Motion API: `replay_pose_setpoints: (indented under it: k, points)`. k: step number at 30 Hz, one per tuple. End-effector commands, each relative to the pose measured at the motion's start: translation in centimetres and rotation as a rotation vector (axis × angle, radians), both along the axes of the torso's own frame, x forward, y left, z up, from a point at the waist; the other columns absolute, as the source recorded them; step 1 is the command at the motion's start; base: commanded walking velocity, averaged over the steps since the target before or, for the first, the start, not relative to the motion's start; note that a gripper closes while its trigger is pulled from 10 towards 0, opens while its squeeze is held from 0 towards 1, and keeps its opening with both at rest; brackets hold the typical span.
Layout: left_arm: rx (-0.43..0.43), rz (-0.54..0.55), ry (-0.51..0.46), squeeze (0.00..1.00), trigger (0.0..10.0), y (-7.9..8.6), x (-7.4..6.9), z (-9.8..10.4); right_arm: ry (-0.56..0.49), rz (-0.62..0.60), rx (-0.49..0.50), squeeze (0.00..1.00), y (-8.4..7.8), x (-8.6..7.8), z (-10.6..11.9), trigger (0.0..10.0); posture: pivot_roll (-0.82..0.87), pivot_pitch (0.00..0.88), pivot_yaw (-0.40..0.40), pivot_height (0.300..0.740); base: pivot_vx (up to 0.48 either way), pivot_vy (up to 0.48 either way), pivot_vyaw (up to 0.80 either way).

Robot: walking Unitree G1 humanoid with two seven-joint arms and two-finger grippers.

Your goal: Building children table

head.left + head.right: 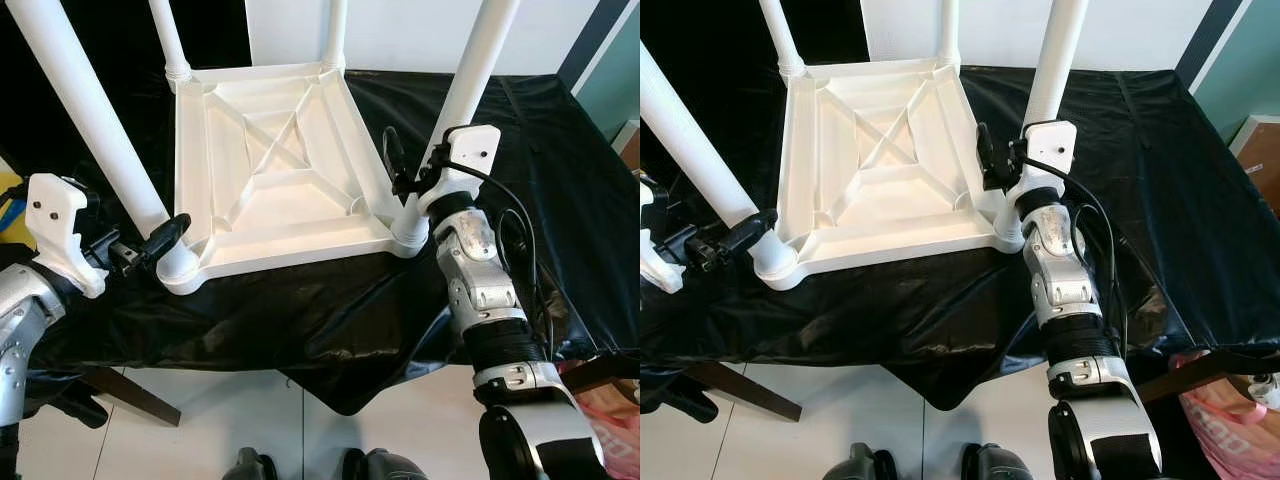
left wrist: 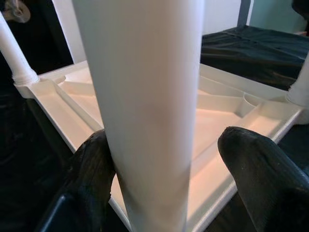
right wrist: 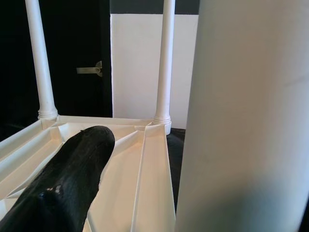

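A white plastic children's table (image 1: 280, 190) lies upside down on a black-covered surface (image 1: 520, 130), with all of its legs pointing up. My left gripper (image 1: 168, 240) is at the base of the near-left leg (image 1: 95, 120). It is open, with one finger (image 2: 91, 169) against the leg and the other finger (image 2: 256, 164) a gap away. My right gripper (image 1: 408, 178) is open at the foot of the near-right leg (image 1: 475, 70). One black finger (image 3: 72, 183) stands well clear of that leg (image 3: 246, 121), and the other finger is hidden behind it.
Two far legs (image 1: 168, 35) (image 1: 335, 35) stand at the back corners. The black cloth hangs over the front edge above a white tile floor (image 1: 230, 410). A pink bag (image 1: 1230, 400) and a cardboard box (image 1: 1255, 150) sit to the right. A dark door (image 3: 89, 70) is behind.
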State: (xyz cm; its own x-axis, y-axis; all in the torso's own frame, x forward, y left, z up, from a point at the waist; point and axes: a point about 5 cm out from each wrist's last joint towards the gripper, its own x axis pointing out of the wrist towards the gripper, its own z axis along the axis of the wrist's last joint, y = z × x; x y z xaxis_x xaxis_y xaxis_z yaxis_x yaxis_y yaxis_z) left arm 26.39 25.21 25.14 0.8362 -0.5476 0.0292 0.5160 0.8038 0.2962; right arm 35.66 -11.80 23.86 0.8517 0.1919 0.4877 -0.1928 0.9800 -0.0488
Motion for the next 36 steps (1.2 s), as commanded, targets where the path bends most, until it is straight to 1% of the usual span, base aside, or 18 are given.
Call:
replay_pose_setpoints:
  k: [1,4,5,6,10,11,14,17,20,21,22,24,26,27,28,33,35,36]
  points:
    - [0.025,-0.185,0.009,0.0,10.0,0.1,-1.2,1.1,-0.009,0.03,-0.011,0.0,0.7,-0.2,0.4,10.0,0.01,0.126,-0.078,0.74,0.0,0.0,0.0]
    - [0.008,-0.192,-0.009,0.0,10.0,0.3,-1.5,1.7,-0.004,0.034,-0.011,0.0,0.8,-0.2,0.4,10.0,0.01,0.125,-0.079,0.74,0.0,0.0,0.0]
    - [-0.055,-0.217,-0.039,0.0,10.0,1.0,-2.4,3.2,0.012,0.043,-0.013,0.0,1.0,-0.2,0.1,10.0,0.02,0.121,-0.087,0.74,0.0,0.0,0.0]
    - [-0.079,-0.229,-0.047,0.0,10.0,1.3,-2.7,3.6,0.017,0.046,-0.013,0.0,1.1,-0.2,0.1,10.0,0.02,0.121,-0.087,0.74,0.0,0.0,0.0]
    - [-0.135,-0.296,-0.042,0.0,10.0,1.1,-3.4,4.1,0.027,0.051,-0.016,0.0,1.2,-0.2,0.0,10.0,0.03,0.119,-0.09,0.74,0.0,0.0,0.0]
    - [-0.135,-0.296,-0.042,0.0,10.0,1.1,-3.4,4.1,0.027,0.051,-0.016,0.0,1.2,-0.2,0.0,10.0,0.03,0.119,-0.09,0.74,0.0,0.0,0.0]
    - [-0.166,-0.416,-0.015,0.0,10.0,-0.5,-4.2,3.6,0.036,0.055,-0.021,0.0,1.3,0.0,-0.1,10.0,0.04,0.115,-0.095,0.74,0.0,0.0,0.0]
    - [-0.133,-0.397,0.046,0.0,10.0,-1.2,-3.7,2.1,0.04,0.056,-0.024,0.0,1.4,0.0,-0.1,10.0,0.03,0.115,-0.092,0.74,0.0,0.0,0.0]
    - [-0.112,-0.387,0.063,0.0,10.0,-1.3,-3.7,1.9,0.041,0.056,-0.024,0.0,1.4,0.0,0.0,10.0,0.03,0.116,-0.09,0.74,0.0,0.0,0.0]
    - [-0.099,-0.391,0.074,0.0,10.0,-1.4,-3.8,1.8,0.041,0.055,-0.024,0.0,1.4,0.0,0.0,10.0,0.03,0.117,-0.088,0.74,0.0,0.0,0.0]
    - [-0.132,-0.459,0.118,0.0,10.0,-2.0,-4.8,1.9,0.047,0.05,-0.022,0.0,1.3,0.0,-0.1,10.0,0.03,0.121,-0.088,0.74,0.0,0.0,0.0]
    - [-0.14,-0.488,0.16,0.0,10.0,-2.2,-5.2,1.7,0.051,0.046,-0.02,0.0,1.2,0.0,-0.2,10.0,0.03,0.121,-0.087,0.74,0.0,0.0,0.0]
    - [-0.071,-0.415,0.191,0.0,10.0,-1.8,-5.0,1.0,0.054,0.045,-0.02,0.0,1.2,0.0,-0.3,10.0,0.03,0.123,-0.087,0.74,0.0,0.0,0.0]
    - [-0.071,-0.415,0.191,0.0,10.0,-1.8,-5.0,1.0,0.054,0.045,-0.02,0.0,1.2,0.0,-0.3,10.0,0.03,0.123,-0.087,0.74,0.0,0.0,0.0]
    - [-0.016,-0.37,0.22,0.0,10.0,-1.4,-5.1,0.4,0.056,0.046,-0.02,0.0,1.2,0.0,-0.3,10.0,0.03,0.123,-0.086,0.74,0.0,0.0,0.0]
    - [-0.018,-0.351,0.255,0.0,10.0,-1.0,-5.7,0.3,0.059,0.048,-0.018,0.0,1.3,0.0,-0.3,10.0,0.03,0.124,-0.087,0.74,0.0,0.0,0.0]
    - [0.062,-0.244,0.28,0.0,10.0,0.6,-6.4,-0.1,0.06,0.049,-0.016,0.0,1.3,0.1,-0.3,10.0,0.04,0.127,-0.088,0.74,0.0,0.0,0.0]
    - [0.064,-0.232,0.288,0.0,10.0,0.9,-6.9,-0.1,0.061,0.051,-0.015,0.0,1.4,0.1,-0.3,10.0,0.05,0.13,-0.092,0.74,0.0,0.0,0.0]
